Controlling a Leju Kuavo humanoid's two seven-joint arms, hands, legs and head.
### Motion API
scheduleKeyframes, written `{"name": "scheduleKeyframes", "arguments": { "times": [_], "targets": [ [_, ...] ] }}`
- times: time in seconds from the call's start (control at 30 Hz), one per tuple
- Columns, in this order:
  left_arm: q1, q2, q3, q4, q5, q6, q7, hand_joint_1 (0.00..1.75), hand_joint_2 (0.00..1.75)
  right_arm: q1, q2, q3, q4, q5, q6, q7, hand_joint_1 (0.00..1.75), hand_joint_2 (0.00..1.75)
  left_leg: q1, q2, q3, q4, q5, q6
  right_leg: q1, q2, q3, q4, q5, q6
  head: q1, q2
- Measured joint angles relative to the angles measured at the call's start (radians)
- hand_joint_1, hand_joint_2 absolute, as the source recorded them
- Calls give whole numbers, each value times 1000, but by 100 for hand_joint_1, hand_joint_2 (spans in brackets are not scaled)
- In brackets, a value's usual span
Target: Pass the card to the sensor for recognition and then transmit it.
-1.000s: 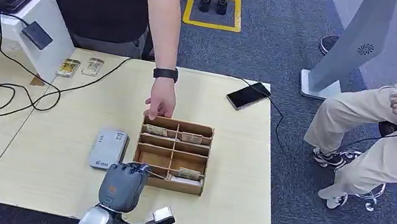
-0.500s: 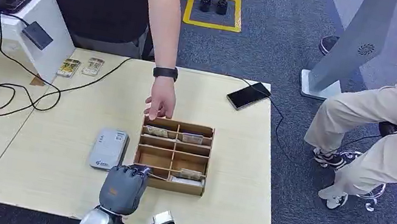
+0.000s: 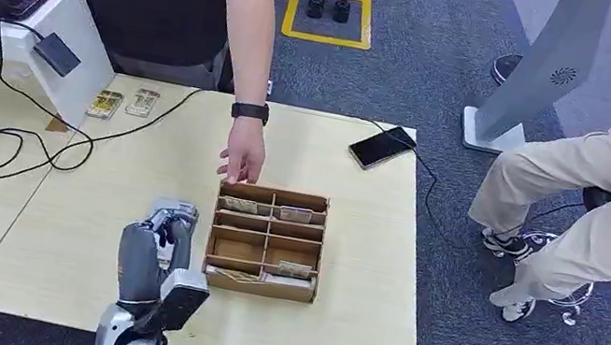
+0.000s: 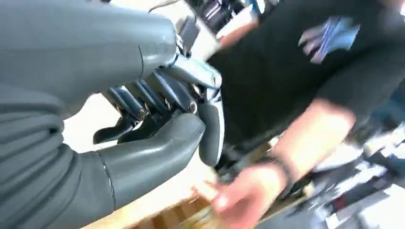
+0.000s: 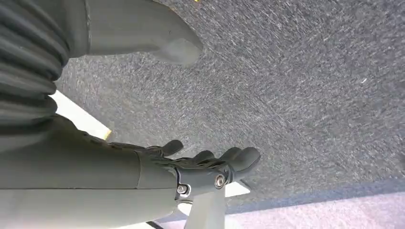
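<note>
sensor (image 3: 172, 209) mostly hidden behind left hand (image 3: 155, 250)

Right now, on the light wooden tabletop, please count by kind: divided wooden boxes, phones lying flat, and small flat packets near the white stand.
Divided wooden box: 1
Phone lying flat: 1
Small flat packets: 2
Total: 4

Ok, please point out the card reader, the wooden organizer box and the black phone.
card reader (image 3: 167, 205): head view, its visible top edge.
wooden organizer box (image 3: 259, 287): head view, its front wall.
black phone (image 3: 382, 147): head view, screen middle.
</note>
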Motion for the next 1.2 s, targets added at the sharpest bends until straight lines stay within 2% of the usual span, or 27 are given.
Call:
{"name": "scheduleKeyframes", "arguments": {
  "times": [0.07, 0.17, 0.37, 0.67, 0.7, 0.73, 0.9, 1.2],
  "targets": [
    [-2, 1, 0, -50, 73, -8, -4, 175, 175, 2, 5, 0, -11, -7, 0, -6, 0, 175, 0, 0, 0, 0, 0, 0, 0, 0, 0, 0, 0, 0, 0, 0],
    [-6, 2, 0, -104, 117, -11, -3, 175, 175, 2, 8, 0, -20, -8, 0, -11, 0, 175, 0, 0, 0, 0, 0, 0, 0, 0, 0, 0, 0, 0, 0, 0],
    [-7, 3, 0, -151, 128, -14, -2, 175, 175, 2, 10, 0, -26, -8, 0, -11, 0, 175, 0, 0, 0, 0, 0, 0, 0, 0, 0, 0, 0, 0, 0, 0],
    [-7, 3, 0, -160, 157, -9, 5, 175, 175, 2, 10, 0, -28, -6, 0, -13, 0, 175, 0, 0, 0, 0, 0, 0, 0, 0, 0, 0, 0, 0, 0, 0],
    [-7, 3, 0, -160, 159, -7, 5, 51, 175, 2, 10, 0, -28, -6, 0, -13, 0, 175, 0, 0, 0, 0, 0, 0, 0, 0, 0, 0, 0, 0, 0, 0],
    [-7, 4, 0, -160, 162, -5, 5, 0, 175, 2, 10, 0, -28, -4, 0, -13, 0, 175, 0, 0, 0, 0, 0, 0, 0, 0, 0, 0, 0, 0, 0, 0],
    [-12, 6, -1, -160, 178, -21, -5, 0, 175, 1, 10, 0, -27, 3, 0, -26, 0, 175, 0, 0, 0, 0, 0, 0, 0, 0, 0, 0, 0, 0, 0, 0],
    [-22, 15, -44, -160, 131, -72, -28, 0, 175, 0, 5, 0, -3, 34, 0, -28, 0, 175, 0, 0, 0, 0, 0, 0, 0, 0, 0, 0, 0, 0, 0, 0]
  ]
}}
